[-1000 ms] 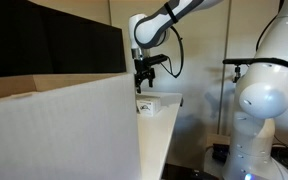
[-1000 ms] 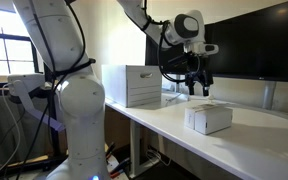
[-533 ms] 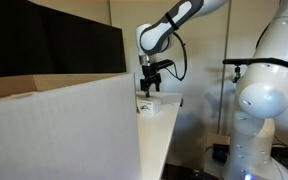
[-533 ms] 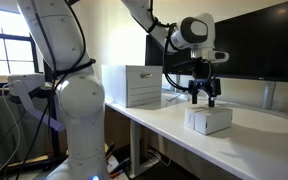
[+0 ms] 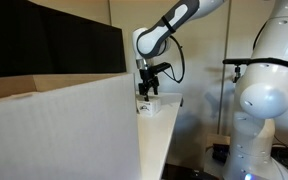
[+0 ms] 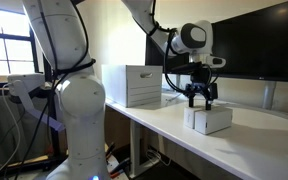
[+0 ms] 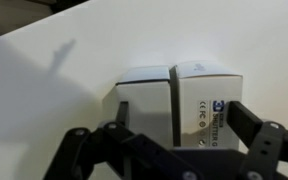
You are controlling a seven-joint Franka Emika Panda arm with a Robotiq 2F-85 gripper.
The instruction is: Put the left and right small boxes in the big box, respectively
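Movement: down it comes — a second ago the gripper hung up beside the monitor, and now it sits low over the small boxes, just above their top face.
Fingers: spread wide apart, nothing between them; in the wrist view the gripper shows one dark finger on each side of the cartons, which looks like a straddle set up for a pinch.
Cartons: the small boxes lie side by side, touching, directly beneath the hand on the white table; a seam runs between the two, and the printed one sits toward the right finger in the wrist view.
Why so: the hand is centred near that seam, so I judge it has yet to settle on one carton alone.
Destination: the big box waits well off to the side of the hand, along the table toward the robot's base; the same big box fills the foreground in an exterior view.
Progress: nothing lifted yet, both cartons outside the box.
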